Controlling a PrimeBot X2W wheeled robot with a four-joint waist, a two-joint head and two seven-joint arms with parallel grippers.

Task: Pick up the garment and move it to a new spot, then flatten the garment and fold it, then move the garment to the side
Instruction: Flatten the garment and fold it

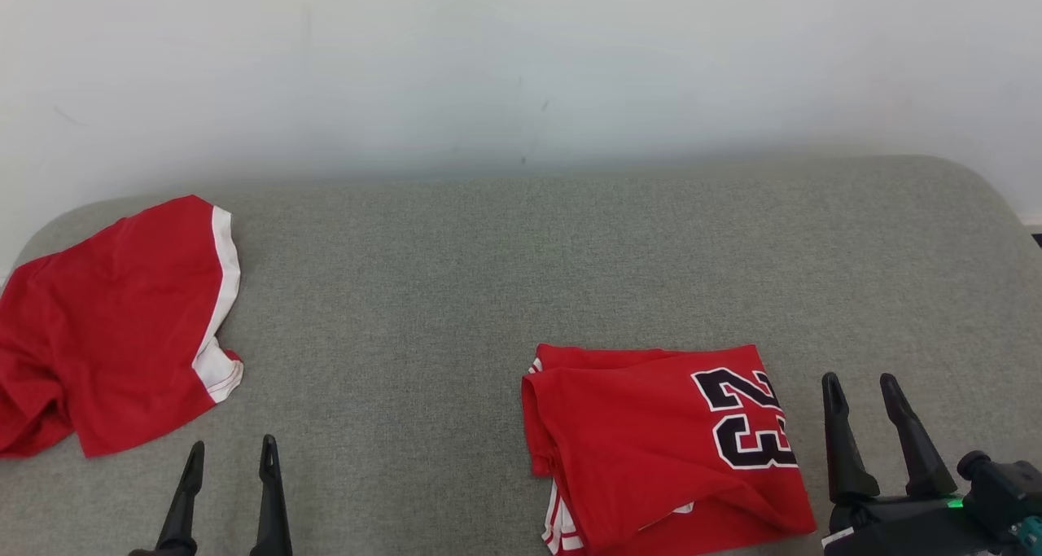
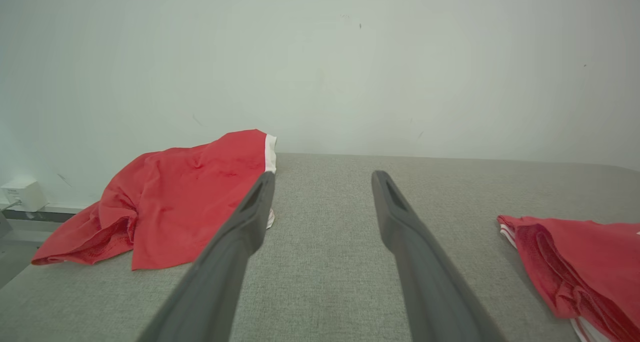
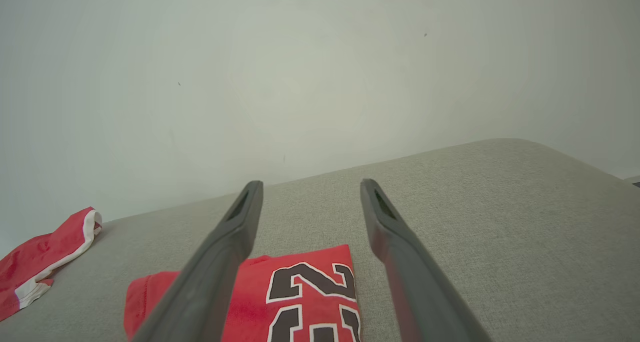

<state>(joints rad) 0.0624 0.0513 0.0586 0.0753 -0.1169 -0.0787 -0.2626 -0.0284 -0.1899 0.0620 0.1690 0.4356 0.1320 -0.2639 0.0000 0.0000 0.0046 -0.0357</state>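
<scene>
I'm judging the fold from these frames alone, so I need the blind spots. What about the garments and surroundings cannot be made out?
Folded jersey: inner layers hidden under its top layer; the right wrist view's bottom edge cuts its number, and a finger of the right gripper covers part.
Crumpled red garment: cut by the head view's left edge; shirt or shorts unclear.
White box, left wrist view: too small to identify.

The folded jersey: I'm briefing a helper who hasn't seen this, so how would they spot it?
On the grey padded surface, look near its front edge, just left of the right gripper. The folded jersey is a loose, uneven red bundle showing 23, unlike the crumpled red garment far left.
</scene>
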